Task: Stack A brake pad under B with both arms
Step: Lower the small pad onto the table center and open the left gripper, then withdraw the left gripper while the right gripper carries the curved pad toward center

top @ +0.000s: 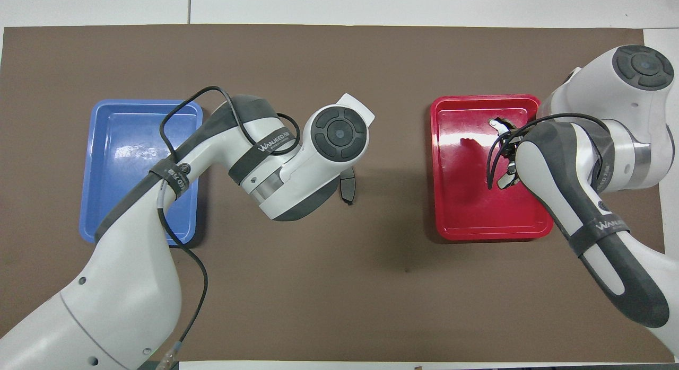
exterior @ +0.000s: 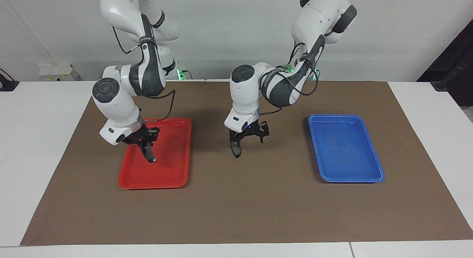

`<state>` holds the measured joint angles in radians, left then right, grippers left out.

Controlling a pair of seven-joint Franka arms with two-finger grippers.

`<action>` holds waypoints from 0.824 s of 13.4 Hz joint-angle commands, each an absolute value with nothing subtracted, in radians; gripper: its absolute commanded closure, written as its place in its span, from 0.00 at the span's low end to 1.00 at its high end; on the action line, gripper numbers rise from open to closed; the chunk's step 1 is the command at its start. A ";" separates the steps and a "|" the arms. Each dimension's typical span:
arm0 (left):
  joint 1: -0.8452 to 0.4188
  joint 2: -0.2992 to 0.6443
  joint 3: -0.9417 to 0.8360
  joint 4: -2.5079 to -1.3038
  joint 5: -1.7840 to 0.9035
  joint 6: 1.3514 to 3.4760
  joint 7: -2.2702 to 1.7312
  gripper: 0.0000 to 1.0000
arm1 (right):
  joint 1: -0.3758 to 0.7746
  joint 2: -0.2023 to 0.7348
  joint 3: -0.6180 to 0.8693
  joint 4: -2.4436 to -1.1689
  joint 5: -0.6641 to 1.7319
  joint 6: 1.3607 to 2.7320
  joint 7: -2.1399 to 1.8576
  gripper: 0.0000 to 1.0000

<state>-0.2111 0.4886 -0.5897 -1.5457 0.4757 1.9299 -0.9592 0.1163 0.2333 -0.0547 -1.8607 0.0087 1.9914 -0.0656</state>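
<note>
Over the brown mat (exterior: 236, 206), left gripper (exterior: 245, 141) fingers hold nothing; over the red tray (exterior: 173, 176), right gripper (exterior: 147, 147) fingers grip a pad (exterior: 150, 156).

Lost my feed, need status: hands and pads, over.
Left hand over mat between red tray and blue tray, nothing in it. Right hand low over red tray, load unclear. No stack yet; nothing blocking.

Lettering — "WANJEED", apparently, followed by small unreadable characters — on the black strap around the white left arm's forearm (top: 265, 146); same band on the right arm's forearm (top: 602, 231).
</note>
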 commanded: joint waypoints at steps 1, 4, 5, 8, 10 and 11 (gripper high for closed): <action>-0.129 0.359 -0.583 -1.555 0.358 1.807 -0.774 0.00 | 0.156 0.230 -0.046 -1.842 0.104 1.970 -0.081 1.00; -0.039 0.290 -0.574 -1.507 0.293 1.671 -0.582 0.00 | 0.236 0.235 -0.037 -1.799 0.103 1.964 -0.066 1.00; -0.009 0.276 -0.557 -1.500 0.290 1.634 -0.545 0.00 | 0.271 0.236 -0.035 -1.790 0.100 1.965 -0.011 1.00; -0.015 0.155 -0.329 -1.503 0.136 1.576 -0.297 0.00 | 0.415 0.303 -0.035 -1.709 0.097 1.970 0.165 1.00; -0.015 0.121 -0.191 -1.502 0.046 1.522 -0.128 0.00 | 0.480 0.386 -0.035 -1.610 0.107 1.964 0.271 1.00; -0.017 0.108 -0.125 -1.502 0.026 1.507 -0.071 0.00 | 0.497 0.421 -0.035 -1.585 0.112 1.983 0.309 1.00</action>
